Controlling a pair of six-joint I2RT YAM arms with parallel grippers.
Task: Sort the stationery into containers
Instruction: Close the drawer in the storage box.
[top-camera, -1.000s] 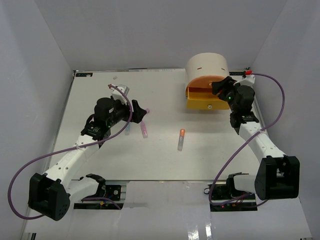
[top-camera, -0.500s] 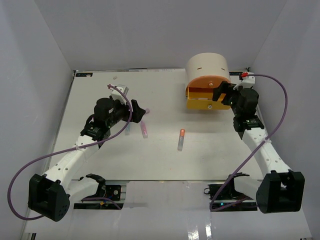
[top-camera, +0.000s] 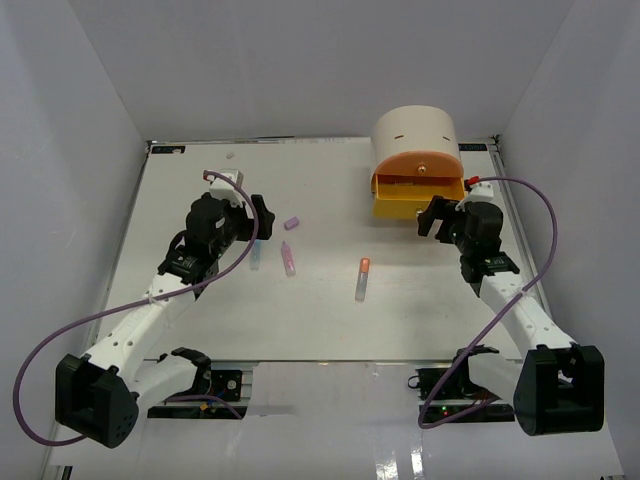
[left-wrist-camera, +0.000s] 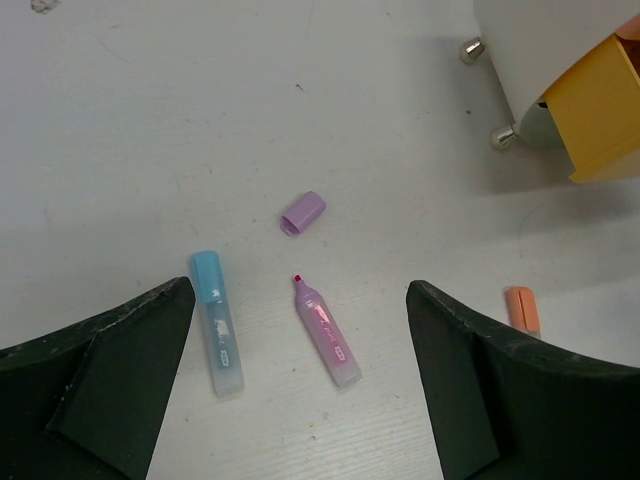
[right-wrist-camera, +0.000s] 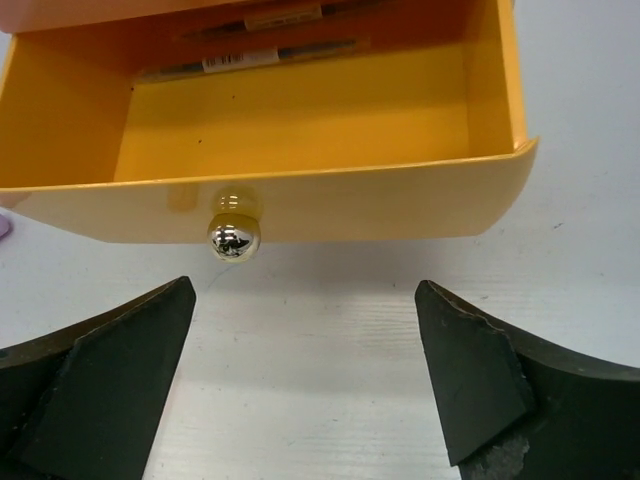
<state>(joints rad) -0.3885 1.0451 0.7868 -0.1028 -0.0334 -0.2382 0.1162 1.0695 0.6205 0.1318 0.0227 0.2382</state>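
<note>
The cream organiser (top-camera: 414, 130) stands at the back right, its yellow drawer (top-camera: 412, 203) pulled out under the peach-orange drawer (top-camera: 418, 166). In the right wrist view the yellow drawer (right-wrist-camera: 300, 205) holds thin pens (right-wrist-camera: 250, 45) at its back. My right gripper (right-wrist-camera: 305, 290) is open and empty just in front of the drawer's knob (right-wrist-camera: 233, 236). My left gripper (left-wrist-camera: 300, 288) is open and empty above a blue marker (left-wrist-camera: 217, 322), an uncapped pink marker (left-wrist-camera: 327, 331) and a small purple cap (left-wrist-camera: 302, 212). An orange-capped marker (top-camera: 362, 278) lies mid-table.
White walls close in the table on the left, back and right. The organiser's small feet (left-wrist-camera: 470, 49) show in the left wrist view. Purple cables loop from both arms over the table's sides.
My right gripper has drawn back from the organiser to just in front of the yellow drawer. My left gripper has pulled back to the left, and the purple cap now lies bare on the table.
</note>
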